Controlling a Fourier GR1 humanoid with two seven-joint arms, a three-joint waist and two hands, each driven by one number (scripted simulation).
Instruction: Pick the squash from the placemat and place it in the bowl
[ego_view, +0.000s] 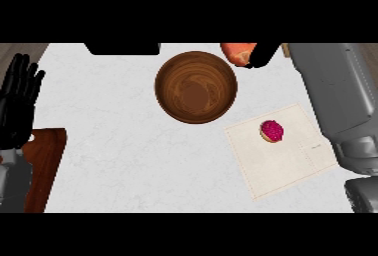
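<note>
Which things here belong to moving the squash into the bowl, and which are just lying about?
Job: squash, held in the right robot hand; bowl; placemat.
Lying about: pink doughnut on the placemat; wooden board; black object at the far edge; left robot hand, resting open.

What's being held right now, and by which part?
The orange-red squash, its right end in the fingers of the black right hand. The left hand is open, empty.
</note>
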